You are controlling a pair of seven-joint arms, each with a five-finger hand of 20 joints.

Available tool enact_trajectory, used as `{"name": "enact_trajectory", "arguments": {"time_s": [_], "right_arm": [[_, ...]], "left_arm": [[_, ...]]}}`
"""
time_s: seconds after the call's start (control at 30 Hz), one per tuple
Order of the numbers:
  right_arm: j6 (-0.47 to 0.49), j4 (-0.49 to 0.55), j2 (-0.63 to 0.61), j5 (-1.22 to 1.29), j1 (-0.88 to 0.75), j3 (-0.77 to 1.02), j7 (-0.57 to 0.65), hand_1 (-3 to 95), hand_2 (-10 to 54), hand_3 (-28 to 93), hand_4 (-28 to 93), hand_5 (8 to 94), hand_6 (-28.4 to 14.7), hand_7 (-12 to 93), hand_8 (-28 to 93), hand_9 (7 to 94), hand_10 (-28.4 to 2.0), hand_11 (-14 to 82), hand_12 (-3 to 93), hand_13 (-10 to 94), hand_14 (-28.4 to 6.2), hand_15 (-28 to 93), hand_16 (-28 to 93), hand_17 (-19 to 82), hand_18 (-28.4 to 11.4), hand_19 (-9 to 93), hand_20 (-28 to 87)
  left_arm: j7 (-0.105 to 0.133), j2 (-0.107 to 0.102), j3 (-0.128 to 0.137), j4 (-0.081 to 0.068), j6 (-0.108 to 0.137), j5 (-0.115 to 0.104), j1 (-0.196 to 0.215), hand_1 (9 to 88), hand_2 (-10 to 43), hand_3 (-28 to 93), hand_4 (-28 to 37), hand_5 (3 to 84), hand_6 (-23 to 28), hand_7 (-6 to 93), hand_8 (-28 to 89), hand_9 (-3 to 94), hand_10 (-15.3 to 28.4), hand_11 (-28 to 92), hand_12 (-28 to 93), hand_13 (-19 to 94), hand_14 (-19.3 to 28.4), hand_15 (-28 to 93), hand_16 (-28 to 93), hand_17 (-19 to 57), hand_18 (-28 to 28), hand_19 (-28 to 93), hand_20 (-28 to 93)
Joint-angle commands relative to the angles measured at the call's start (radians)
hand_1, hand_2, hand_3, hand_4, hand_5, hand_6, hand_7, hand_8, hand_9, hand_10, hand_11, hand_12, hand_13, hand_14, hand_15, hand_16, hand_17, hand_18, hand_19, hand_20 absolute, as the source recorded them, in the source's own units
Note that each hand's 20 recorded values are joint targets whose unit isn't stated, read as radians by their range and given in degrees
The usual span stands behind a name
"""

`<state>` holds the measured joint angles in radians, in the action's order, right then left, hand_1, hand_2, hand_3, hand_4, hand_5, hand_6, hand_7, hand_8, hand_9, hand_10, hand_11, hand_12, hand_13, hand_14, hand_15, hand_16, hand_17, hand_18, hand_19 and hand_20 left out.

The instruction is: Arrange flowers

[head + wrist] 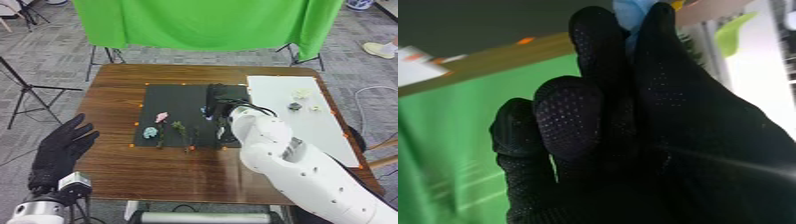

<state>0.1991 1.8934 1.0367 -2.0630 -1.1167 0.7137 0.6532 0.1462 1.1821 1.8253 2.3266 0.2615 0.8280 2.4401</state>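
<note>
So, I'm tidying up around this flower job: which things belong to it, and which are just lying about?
Part of the job, I'd judge:
pink flower
light blue flower
pale flower
blue piece, likely a flower, pinched in the right robot hand
black mat
white board

Just around it:
green cloth
black tripod

On the worktop (195, 180), we see flowers (162, 117) on the mat (178, 95). Right of the mat lies a sheet (271, 87) bearing blooms (294, 106); behind the mat hangs a cloth (209, 25).
</note>
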Motion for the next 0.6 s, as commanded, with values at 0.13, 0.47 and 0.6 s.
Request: {"name": "enact_trajectory", "arguments": {"time_s": [0.13, 0.47, 0.6], "right_arm": [[0.022, -0.006, 0.097, -0.064, -0.015, -0.091, -0.054, 51.1, -9.5, 82, -28, 84.9, -0.8, 21, 4, 89.8, -11.8, 23.6, 23.8, 74, -8.5, 77, 15, 40, -22.1, 93, 52], [-0.024, -0.091, 0.156, -0.055, 0.050, -0.174, -0.058, 51.0, -9.5, 82, -28, 84.9, -0.7, 21, 4, 89.7, -11.9, 23.8, 23.8, 74, -8.7, 77, 15, 40, -22.1, 93, 52], [-0.063, -0.128, 0.160, -0.064, 0.085, -0.222, -0.049, 50.8, -9.5, 82, -28, 84.7, -0.5, 21, 4, 89.7, -11.9, 24.0, 23.8, 74, -8.8, 77, 15, 40, -22.1, 93, 52]], "left_arm": [[-0.029, 0.003, 0.014, -0.016, -0.033, 0.011, -0.021, 24.5, 6.0, 81, -21.3, 38.3, 10.5, 13.6, -10, 34.9, 19.9, 27, 9, 25, 26.4, 49, -9, -10.7, 23.4, 57, -2], [-0.022, 0.001, 0.012, -0.025, -0.036, 0.010, -0.043, 24.5, 6.0, 81, -21.2, 38.3, 10.5, 13.7, -10, 34.8, 19.8, 27, 9, 25, 26.4, 49, -9, -10.7, 23.3, 57, -2], [-0.025, 0.000, 0.006, -0.029, -0.039, 0.009, -0.051, 24.5, 6.0, 81, -21.2, 38.3, 10.5, 13.7, -10, 34.8, 19.8, 27, 9, 25, 26.4, 49, -9, -10.7, 23.3, 57, -2]]}}
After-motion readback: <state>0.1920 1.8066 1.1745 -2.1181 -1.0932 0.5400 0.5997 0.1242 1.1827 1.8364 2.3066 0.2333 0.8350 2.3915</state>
